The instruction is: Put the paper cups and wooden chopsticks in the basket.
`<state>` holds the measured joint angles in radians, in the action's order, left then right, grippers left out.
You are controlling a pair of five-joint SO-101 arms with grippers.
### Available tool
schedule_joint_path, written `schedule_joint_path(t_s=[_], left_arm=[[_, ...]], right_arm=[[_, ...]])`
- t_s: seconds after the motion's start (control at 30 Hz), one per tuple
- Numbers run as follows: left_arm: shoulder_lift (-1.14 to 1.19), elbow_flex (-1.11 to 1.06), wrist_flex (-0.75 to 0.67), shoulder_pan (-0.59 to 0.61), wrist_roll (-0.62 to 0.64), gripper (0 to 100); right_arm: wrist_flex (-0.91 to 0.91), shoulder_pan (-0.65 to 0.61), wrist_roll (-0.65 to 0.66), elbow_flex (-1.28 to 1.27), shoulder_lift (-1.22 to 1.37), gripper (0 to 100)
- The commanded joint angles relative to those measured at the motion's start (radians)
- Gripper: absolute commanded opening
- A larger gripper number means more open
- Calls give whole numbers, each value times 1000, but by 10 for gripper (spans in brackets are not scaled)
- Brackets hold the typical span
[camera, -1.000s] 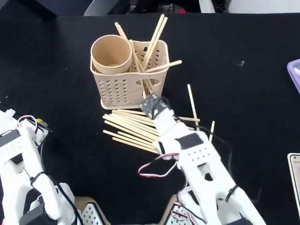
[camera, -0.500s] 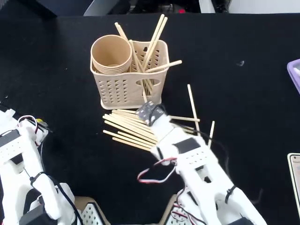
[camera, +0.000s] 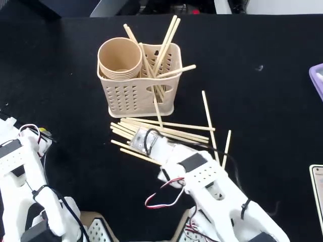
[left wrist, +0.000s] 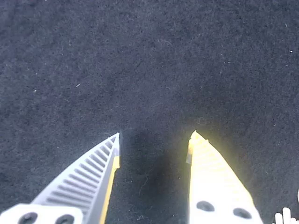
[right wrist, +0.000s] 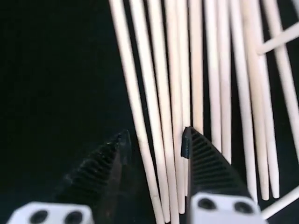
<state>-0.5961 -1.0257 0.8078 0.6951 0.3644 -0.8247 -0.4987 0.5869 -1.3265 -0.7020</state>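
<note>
Your left fingers (left wrist: 210, 172) hang parted over bare black worktop (left wrist: 140, 56). Your right fingers (right wrist: 205, 163) are spread as well, straddling the edge of the loose chopsticks (right wrist: 196, 70). A few sticks lie between the two tips and the rest of the pile fans out past one finger (none gripped yet). Beyond those fingertips stands the basket (camera: 133, 96), with stacked cups (camera: 119, 58) in one half and several more chopsticks leaning in the other.
</note>
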Motion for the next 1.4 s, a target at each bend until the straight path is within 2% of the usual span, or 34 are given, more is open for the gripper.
schedule_joint_path(t_s=[0.0,0.17,0.47,0.63,0.83,1.1,1.23,1.37], left_arm=[[-15,19,-17,-10,-5,230],[-15,19,-17,-10,-5,230],[-15,19,-17,-5,-5,230],[-20,19,-17,-4,-5,230],[-18,19,-17,-4,-5,230],[-18,19,-17,-5,-5,230],[-18,19,-17,-7,-5,230],[-18,19,-17,-4,-5,230]], right_arm=[[-31,-17,46,-7,-21,169],[-63,-17,60,4,-27,7],[-249,-14,57,156,-28,11],[-209,-44,5,127,-22,19],[-95,-61,-32,48,-21,175],[-91,-63,-26,8,-21,162],[-95,-112,-25,-12,-19,152],[-95,-150,-32,-8,-27,7]])
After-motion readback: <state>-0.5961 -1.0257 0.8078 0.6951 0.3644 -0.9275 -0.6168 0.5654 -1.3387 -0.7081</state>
